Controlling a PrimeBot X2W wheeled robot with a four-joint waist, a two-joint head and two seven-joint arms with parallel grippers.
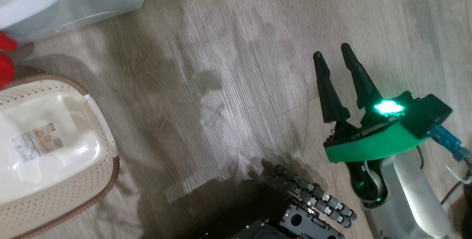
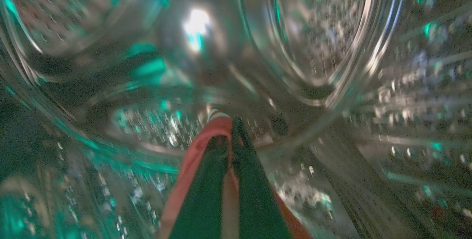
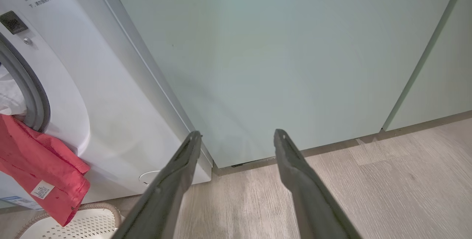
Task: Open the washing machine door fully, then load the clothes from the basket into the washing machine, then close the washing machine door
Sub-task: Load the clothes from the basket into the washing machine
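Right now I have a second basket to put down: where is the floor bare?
Bare floor lies between the basket and the right gripper, up to the washing machine, and in front of the green cabinet. It is crowded at the machine's mouth, where the clothes hang out over the basket.

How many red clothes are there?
1. A red shirt hangs out of the washing machine above the basket, one end pinched in the left jaws inside the drum. Others may be hidden.
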